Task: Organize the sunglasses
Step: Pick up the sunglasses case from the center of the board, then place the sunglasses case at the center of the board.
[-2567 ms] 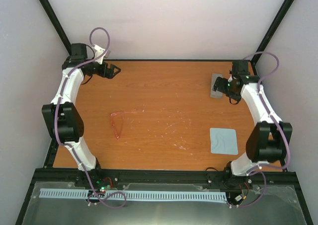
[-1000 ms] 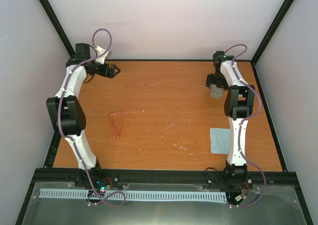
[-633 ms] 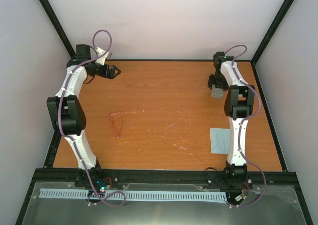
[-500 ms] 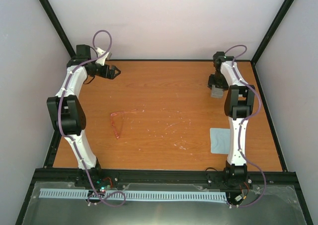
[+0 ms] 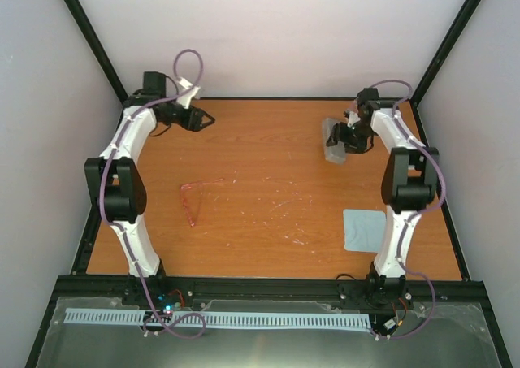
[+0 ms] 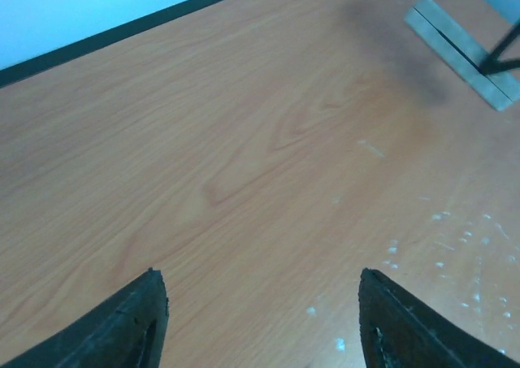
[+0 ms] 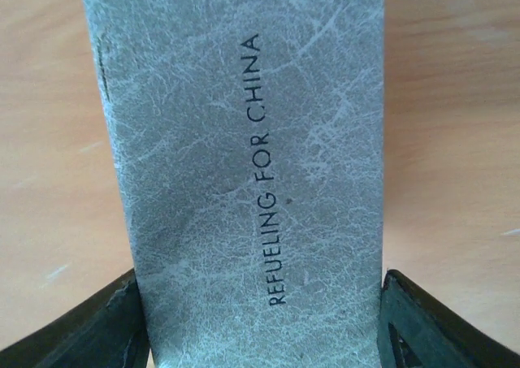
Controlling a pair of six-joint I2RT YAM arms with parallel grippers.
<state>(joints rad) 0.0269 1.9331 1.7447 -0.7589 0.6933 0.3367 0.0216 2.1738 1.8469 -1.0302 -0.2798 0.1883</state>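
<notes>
Two hazards worth watching. Clamped across the grey case (image 7: 244,100) with the right gripper (image 7: 262,311), toward the table's (image 5: 268,149) far right corner: risk of a slip or twist, with only the middle pinched. Spread and empty at the left gripper (image 6: 260,303), near the far left corner. Left of centre, the sunglasses (image 5: 195,196), well apart from both; thin arms likely to bend or skid under a hard, off-centre pinch.

I find wide free room over the middle of the table (image 5: 276,153). At the left lie the sunglasses (image 5: 192,197). At the far right the grey case (image 5: 333,143) stands in the way, and at the near right the blue cloth (image 5: 365,230) lies just beside the right arm (image 5: 404,181).
</notes>
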